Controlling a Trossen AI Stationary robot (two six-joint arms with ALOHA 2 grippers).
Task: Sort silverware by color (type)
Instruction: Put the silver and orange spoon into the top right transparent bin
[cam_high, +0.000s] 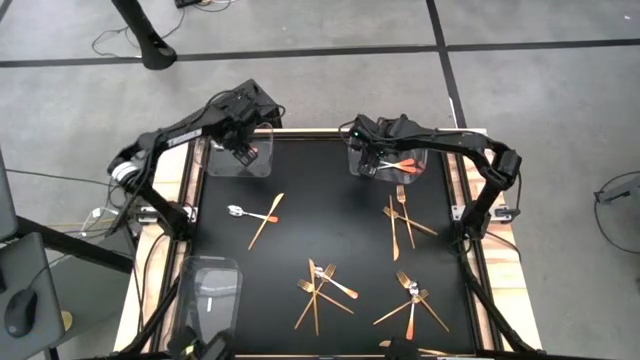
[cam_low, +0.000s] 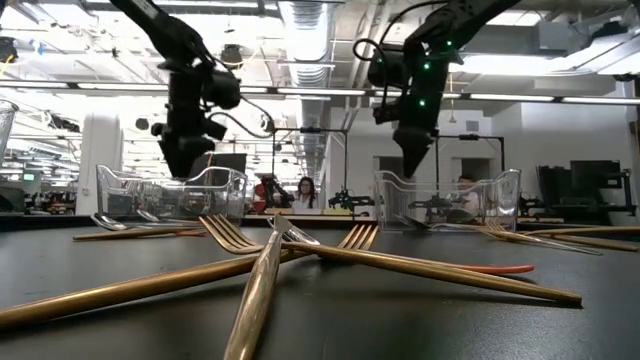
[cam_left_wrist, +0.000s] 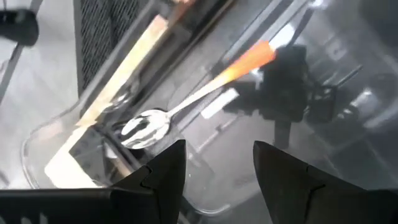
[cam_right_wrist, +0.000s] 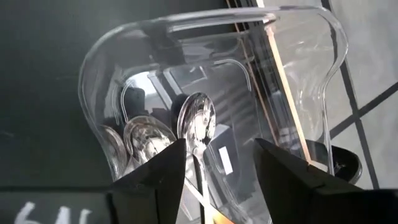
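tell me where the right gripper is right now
In the high view the right gripper is at the table's far edge on the right side, open over the clear tray that holds orange-handled spoons.

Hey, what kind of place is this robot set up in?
Probably an open lab or workshop: long ceiling lights and exposed ducts overhead, a person seated at benches behind the black table, and cables on the grey floor.

I am reaching both arms toward the table's far edge, my left gripper (cam_high: 247, 152) and right gripper (cam_high: 372, 160) pointing downward, fingers spread apart.
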